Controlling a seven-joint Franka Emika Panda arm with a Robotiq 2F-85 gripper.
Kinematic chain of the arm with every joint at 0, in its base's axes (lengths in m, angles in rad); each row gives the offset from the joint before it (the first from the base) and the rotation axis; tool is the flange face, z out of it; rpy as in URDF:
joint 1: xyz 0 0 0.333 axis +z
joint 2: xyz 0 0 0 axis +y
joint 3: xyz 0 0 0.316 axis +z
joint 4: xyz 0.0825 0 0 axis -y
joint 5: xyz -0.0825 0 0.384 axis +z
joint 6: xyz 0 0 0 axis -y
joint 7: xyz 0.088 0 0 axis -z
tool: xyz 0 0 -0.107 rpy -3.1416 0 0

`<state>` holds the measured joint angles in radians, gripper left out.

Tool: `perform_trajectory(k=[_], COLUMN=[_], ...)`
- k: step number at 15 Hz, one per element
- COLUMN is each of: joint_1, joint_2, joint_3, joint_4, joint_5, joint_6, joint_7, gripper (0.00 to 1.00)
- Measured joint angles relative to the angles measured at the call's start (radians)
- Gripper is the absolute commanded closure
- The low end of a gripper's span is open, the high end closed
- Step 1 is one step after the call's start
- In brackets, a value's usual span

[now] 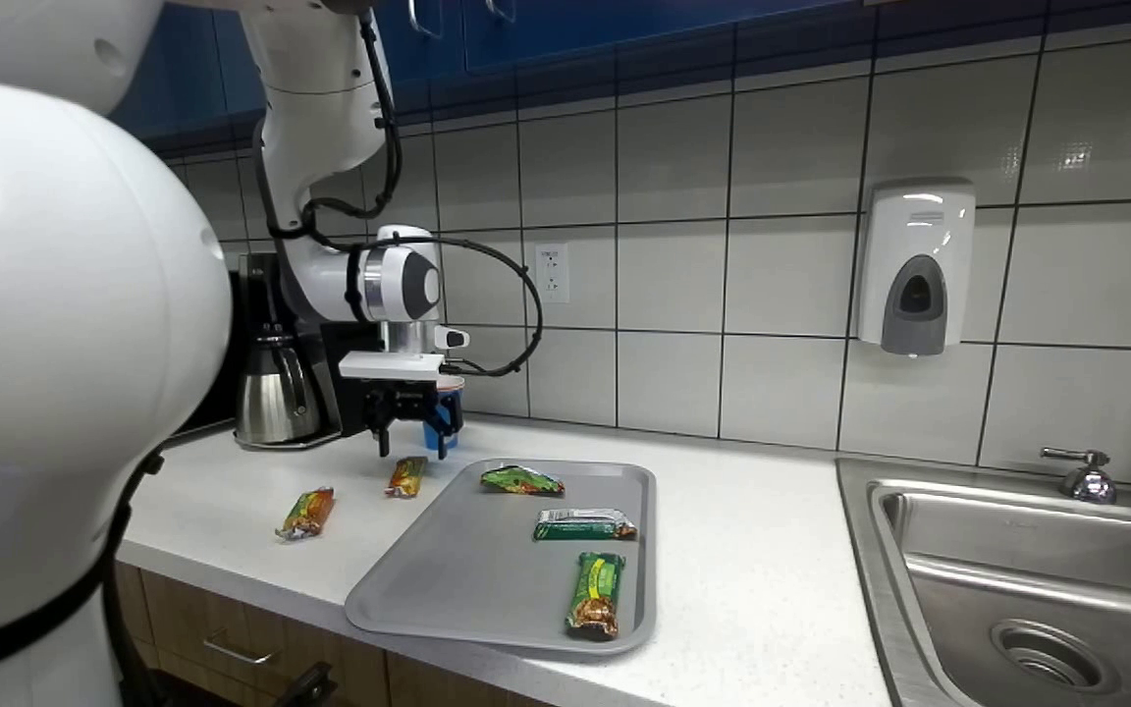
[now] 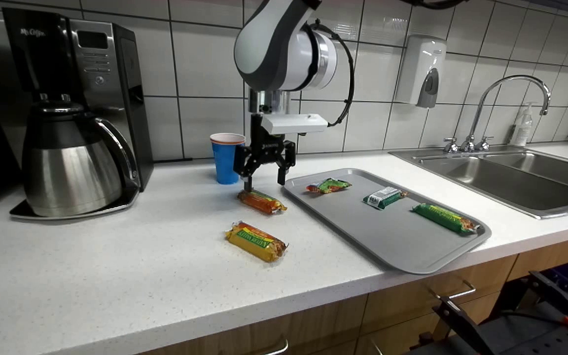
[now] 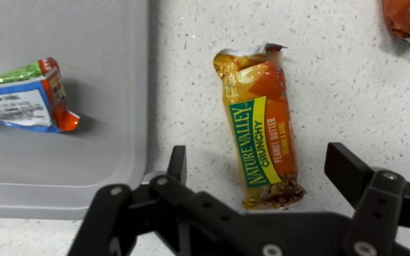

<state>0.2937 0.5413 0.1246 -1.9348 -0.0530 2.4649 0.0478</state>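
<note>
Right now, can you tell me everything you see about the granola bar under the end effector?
The granola bar looks wrapped in shiny plastic, gold and orange, with crinkly ends. Its green and yellow label says Nature Valley Crunchy; beside that is Peanut Butter. It lies flat, label up, on the speckled white counter, near the gray tray. The open end effector hangs above, not touching it.

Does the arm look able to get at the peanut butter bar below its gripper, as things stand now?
Probably yes. The gripper hangs open above the bar, its fingers on either side in the wrist view, and nothing visible lies between. Only the tray lies near one finger.
</note>
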Motion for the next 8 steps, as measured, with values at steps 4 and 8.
perform_trajectory(k=[4, 8], joint_1=[0.000, 0.000], joint_2=[0.001, 0.013], joint_3=[0.009, 0.017], joint_4=[0.000, 0.000], joint_5=[0.000, 0.000], joint_6=[-0.007, -0.007], joint_7=[-0.026, -0.032], gripper=[0.00, 0.00])
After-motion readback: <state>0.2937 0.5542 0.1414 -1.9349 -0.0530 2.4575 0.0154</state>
